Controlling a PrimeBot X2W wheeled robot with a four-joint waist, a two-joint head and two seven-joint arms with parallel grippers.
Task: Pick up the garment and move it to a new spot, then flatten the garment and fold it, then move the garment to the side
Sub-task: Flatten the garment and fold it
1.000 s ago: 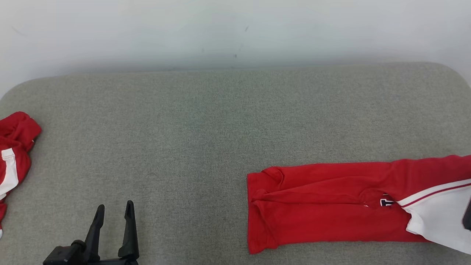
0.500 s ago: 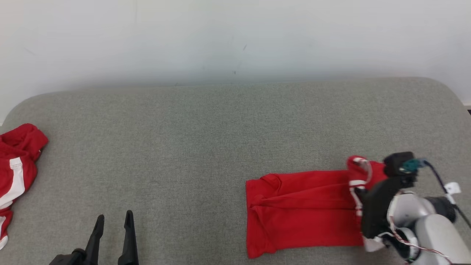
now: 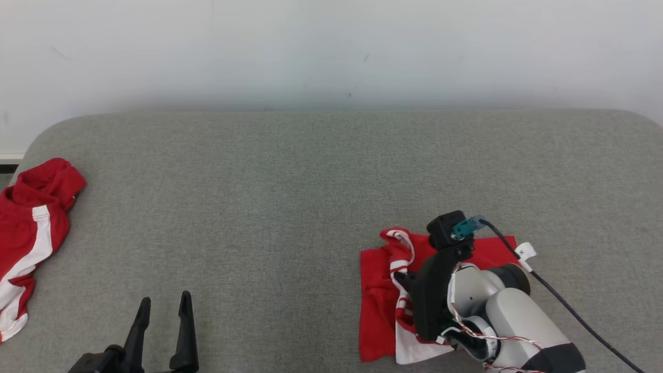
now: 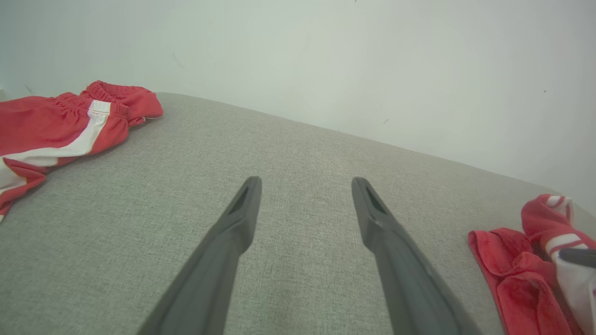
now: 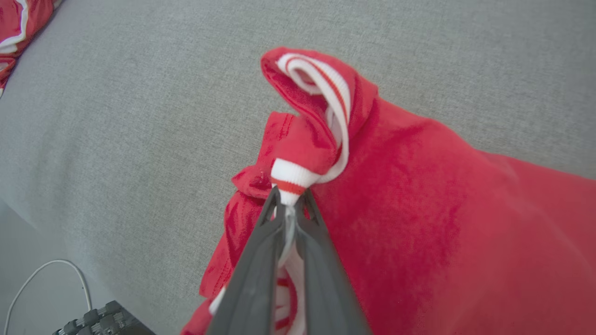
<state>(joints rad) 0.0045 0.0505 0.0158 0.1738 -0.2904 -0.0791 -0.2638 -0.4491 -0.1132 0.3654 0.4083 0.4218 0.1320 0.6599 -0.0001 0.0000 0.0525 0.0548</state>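
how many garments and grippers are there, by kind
red and white garments: 2 (held garment, spare garment at the left edge)
grippers: 2 (left gripper open, right gripper shut on the held garment)
total: 4

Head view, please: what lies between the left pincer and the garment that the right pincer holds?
Only bare grey cushion separates the left pincer from the garment, in the head view.

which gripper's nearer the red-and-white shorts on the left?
Left. The left gripper hangs open right of the shorts, not touching; the right gripper is far across, clamped on the shirt.
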